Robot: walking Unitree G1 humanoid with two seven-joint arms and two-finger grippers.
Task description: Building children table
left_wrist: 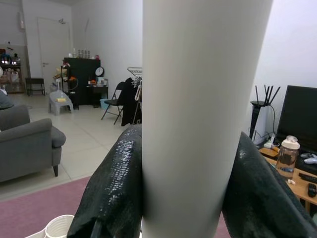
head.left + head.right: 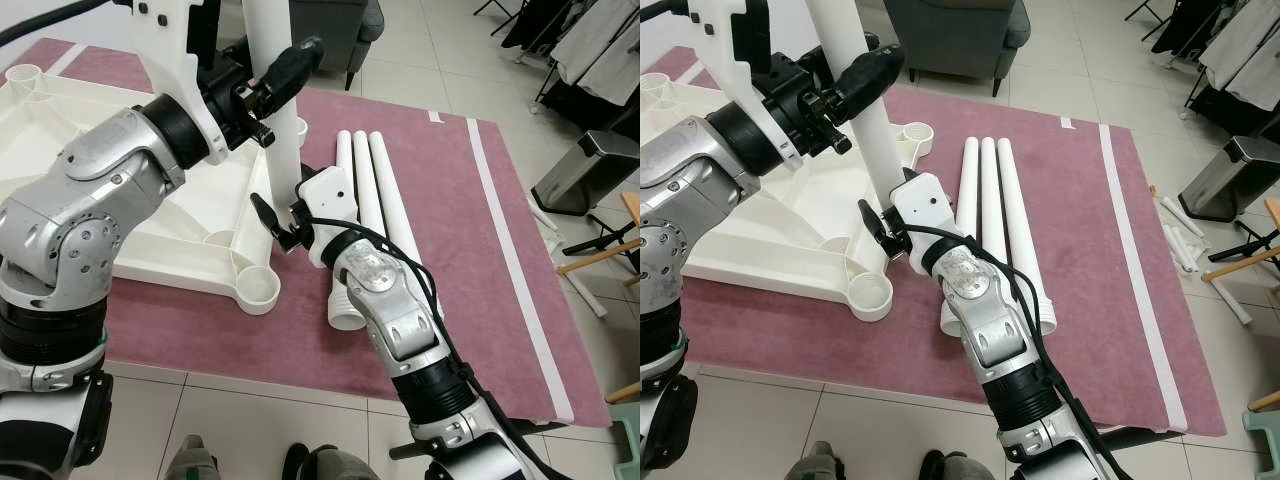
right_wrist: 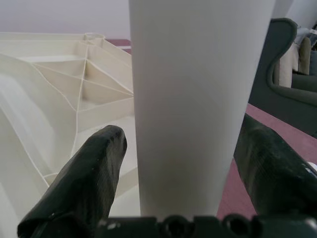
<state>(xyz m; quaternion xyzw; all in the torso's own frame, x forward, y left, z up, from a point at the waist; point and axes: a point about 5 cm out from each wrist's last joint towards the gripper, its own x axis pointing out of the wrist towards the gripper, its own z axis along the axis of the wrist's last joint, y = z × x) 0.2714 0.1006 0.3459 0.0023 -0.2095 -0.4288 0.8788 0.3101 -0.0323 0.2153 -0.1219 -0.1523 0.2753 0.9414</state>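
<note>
A dusky pink table (image 2: pixel 1090 300) with a pale stripe near its right edge stands on the tiled floor (image 2: pixel 780 430) and carries everything. On its left half rests the biggest piece, the white tabletop (image 2: pixel 760 235), turned underside up so its ribs and round corner sockets show — one empty socket (image 2: pixel 869 294) sits at the near corner, towards the pink table's front edge. From the tabletop's right side an upright white leg (image 2: pixel 870 130) rises out of the top of the head views. The left gripper (image 1: pixel 188 198) is clamped on this leg high up, one black finger pressed to each side. The right gripper (image 3: pixel 188 188) is at the leg's lower part, near the tabletop; its fingers (image 3: pixel 84 183) straddle the tube with a little gap on either side, so the jaws stand narrowly open around it rather than squeezing. Just right of the tabletop, three more white legs (image 2: pixel 985 200) lie side by side, touching, running from the pink table's middle towards its front edge. Beyond the pink table's far edge stands a grey armchair (image 2: pixel 960 40) — and off the right edge, a steel bin (image 2: pixel 1240 180).
</note>
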